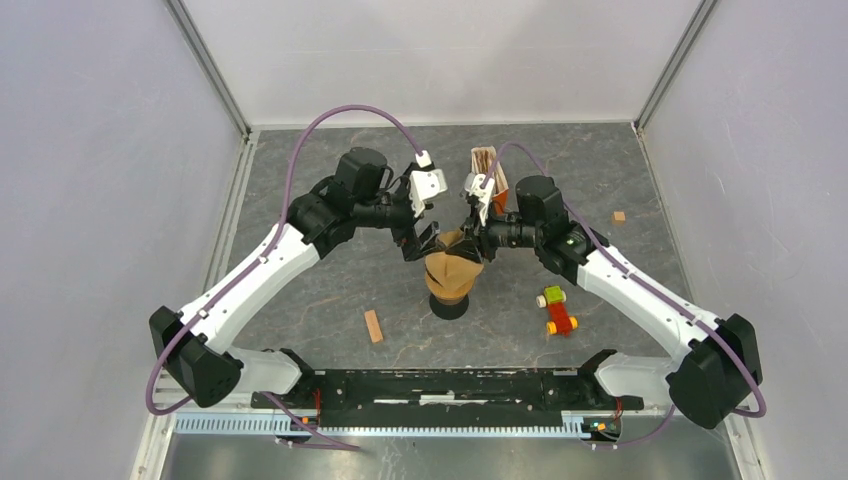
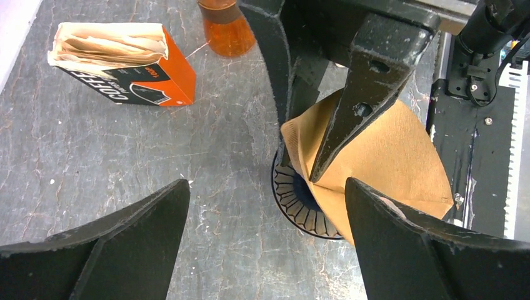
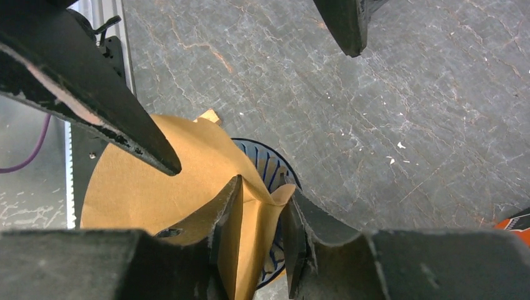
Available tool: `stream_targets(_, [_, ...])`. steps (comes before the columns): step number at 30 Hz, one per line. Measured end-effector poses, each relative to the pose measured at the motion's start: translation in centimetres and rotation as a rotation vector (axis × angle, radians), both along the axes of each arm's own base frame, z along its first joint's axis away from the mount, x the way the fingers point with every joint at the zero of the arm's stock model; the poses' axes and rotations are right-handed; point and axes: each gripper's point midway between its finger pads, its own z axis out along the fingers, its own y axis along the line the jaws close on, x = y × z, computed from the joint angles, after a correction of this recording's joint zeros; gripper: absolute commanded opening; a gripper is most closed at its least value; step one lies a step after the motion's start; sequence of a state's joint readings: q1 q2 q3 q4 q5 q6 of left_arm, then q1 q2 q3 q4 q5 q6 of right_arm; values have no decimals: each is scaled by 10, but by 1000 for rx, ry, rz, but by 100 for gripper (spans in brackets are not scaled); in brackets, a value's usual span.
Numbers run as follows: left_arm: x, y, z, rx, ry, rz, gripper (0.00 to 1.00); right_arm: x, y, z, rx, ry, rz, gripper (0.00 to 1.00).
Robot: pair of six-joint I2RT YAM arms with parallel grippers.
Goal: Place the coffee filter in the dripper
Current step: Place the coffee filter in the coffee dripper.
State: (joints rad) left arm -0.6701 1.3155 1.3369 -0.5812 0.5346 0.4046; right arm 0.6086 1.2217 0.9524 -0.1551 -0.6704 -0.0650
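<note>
Filter box (image 2: pixel 125 65) behind the dripper (image 2: pixel 299 205)

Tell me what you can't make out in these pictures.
- Dripper inside: both wrist views, partly covered by the coffee filter.
- Orange container: left wrist view, cut off by the top edge.
- Toy blocks: top view, too small for detail.
- Filter box small print: left wrist view, blurred.

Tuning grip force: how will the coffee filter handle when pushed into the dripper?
Probably floppy: the coffee filter creases where the right gripper pinches it. Likely light and springy: it bulges above the dripper, so it may pop out.
</note>
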Motion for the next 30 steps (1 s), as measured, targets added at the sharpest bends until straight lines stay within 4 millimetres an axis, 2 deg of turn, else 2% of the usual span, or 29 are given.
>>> stream_targets(6, [-2,1,-16,23,20,1,100,1,1,-12,-32,11,3,38])
stream_targets(11, [-6,0,-23,35,30,-5,100,0,-1,-16,-56,3,5,56])
stream_targets(20, [-9,1,-39,69,43,5,100,-2,-2,-13,-82,-23,24,66])
stream_targets(30, [-5,2,-38,75,31,22,100,7,-2,18,-81,-116,22,72])
